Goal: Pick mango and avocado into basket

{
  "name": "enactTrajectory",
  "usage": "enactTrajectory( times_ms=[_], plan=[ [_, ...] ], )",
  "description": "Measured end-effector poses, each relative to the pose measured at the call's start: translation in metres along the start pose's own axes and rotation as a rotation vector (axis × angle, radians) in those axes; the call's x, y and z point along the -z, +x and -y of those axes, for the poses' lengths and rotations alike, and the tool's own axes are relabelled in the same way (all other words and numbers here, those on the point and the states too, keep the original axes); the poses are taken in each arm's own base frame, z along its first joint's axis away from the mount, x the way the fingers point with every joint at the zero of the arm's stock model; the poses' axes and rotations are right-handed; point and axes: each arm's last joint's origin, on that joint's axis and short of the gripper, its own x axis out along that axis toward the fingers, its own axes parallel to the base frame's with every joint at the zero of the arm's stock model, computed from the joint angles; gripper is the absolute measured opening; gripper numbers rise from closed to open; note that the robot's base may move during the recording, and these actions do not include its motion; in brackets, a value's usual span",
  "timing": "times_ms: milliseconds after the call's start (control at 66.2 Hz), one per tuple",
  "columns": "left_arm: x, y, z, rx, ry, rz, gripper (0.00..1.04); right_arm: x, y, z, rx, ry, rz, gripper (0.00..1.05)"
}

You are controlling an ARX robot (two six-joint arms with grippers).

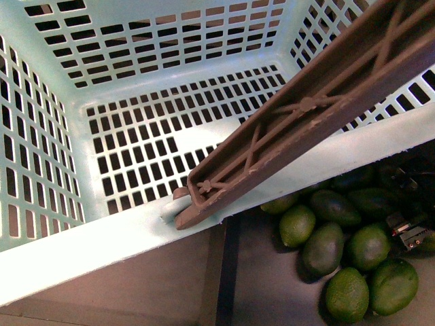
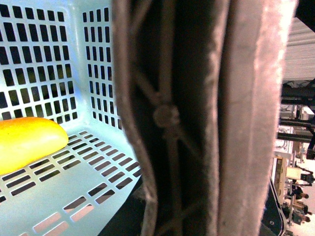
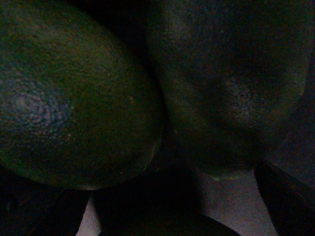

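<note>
Shop-like setup: plastic shopping basket (image 1: 81,252), avocados (image 1: 323,248) heaped loose alongside.

A pale aqua plastic basket (image 1: 81,251) shows a grid of dark rectangular slots. Its ribbed plastic handle (image 1: 306,109) is brown, with criss-cross ridges. At four o'clock, egg-shaped avocados (image 1: 324,248) are dull green. A smooth elongated mango (image 2: 27,142) is yellow-orange.

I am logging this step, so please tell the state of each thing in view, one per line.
basket: upright, the floor seen in front view bare.
handle: joined at the near rim, slanting across the right corner.
mango: inside the basket by a wall; resting, not held.
avocados: piled outside the basket, at its right.
right arm: low among the avocados.
</note>
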Motion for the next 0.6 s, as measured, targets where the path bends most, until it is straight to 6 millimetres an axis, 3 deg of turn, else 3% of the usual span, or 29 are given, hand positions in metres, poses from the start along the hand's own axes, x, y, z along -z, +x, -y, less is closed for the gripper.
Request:
enactTrajectory(
  times_ms=[196,604],
  plan=[
    [0.000,0.000,0.000,0.000,0.000,0.000,0.15,0.005,-0.001,0.002,-0.042,0.011,0.003,0.96],
    [0.000,0.000,0.000,0.000,0.000,0.000,0.15,0.013,-0.008,0.006,-0.102,-0.221,-0.002,0.96]
  ],
)
